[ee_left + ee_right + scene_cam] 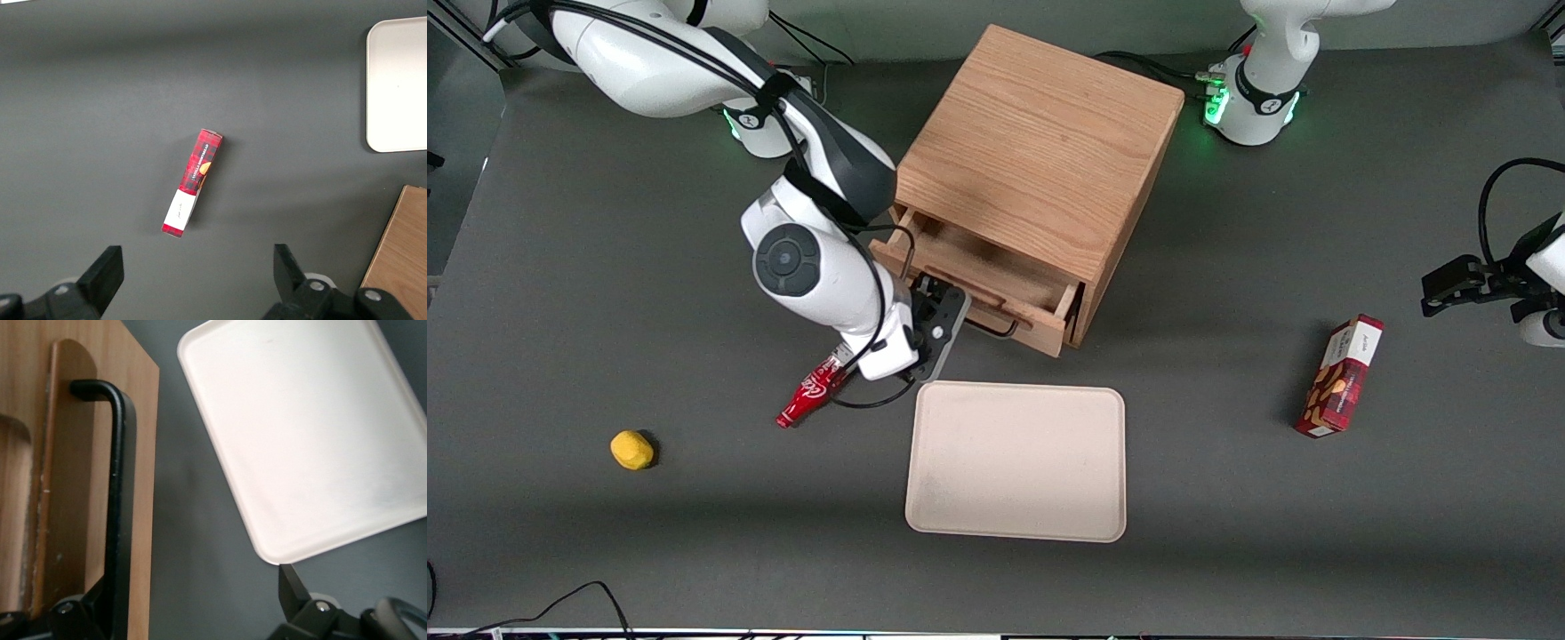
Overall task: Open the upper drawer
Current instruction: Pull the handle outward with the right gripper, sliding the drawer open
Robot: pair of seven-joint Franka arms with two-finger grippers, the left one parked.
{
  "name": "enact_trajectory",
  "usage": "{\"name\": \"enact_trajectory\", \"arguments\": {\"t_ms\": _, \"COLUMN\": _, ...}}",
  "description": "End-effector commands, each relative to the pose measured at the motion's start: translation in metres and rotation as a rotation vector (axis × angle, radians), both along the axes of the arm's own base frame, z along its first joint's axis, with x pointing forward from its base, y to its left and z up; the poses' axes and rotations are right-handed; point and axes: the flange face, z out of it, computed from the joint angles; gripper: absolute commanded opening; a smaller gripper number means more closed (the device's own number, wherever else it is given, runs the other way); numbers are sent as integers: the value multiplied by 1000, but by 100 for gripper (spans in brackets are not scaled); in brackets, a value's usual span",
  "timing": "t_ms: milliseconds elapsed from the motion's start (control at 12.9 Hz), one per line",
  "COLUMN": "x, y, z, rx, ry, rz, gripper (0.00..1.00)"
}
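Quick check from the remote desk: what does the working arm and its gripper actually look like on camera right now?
The working arm is glossy white with rounded shells, a dark grey joint band, and a grey round cap on its wrist housing. Black cables loop along it. The gripper, in front of the upper drawer, is black on a white mount; its fingers are black. The base glows green.

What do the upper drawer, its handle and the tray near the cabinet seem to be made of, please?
Upper drawer: light wood, visible grain, matte.
Handle: black bent rod, probably coated metal, faint sheen.
Tray: cream, smooth, matte, likely plastic or moulded fibre.
The gripper sits open at the handle.
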Motion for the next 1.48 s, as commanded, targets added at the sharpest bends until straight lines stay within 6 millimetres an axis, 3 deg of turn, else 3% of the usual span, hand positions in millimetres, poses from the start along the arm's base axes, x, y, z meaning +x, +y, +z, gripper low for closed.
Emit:
{"name": "enact_trajectory", "arguments": {"t_ms": 0, "x": 27, "y": -29, "z": 9, "rx": -11, "ry": -59, "rz": 31, "gripper": 100}}
{"name": "enact_trajectory", "arguments": {"t_ms": 389, "x": 57, "y": -71, "z": 8, "rx": -38, "ry": -112, "rz": 46, "gripper": 100}}
{"name": "enact_trajectory", "arguments": {"t_ms": 1400, "x": 99, "y": -112, "z": 31, "rx": -2, "ry": -190, "rz": 12, "gripper": 100}}
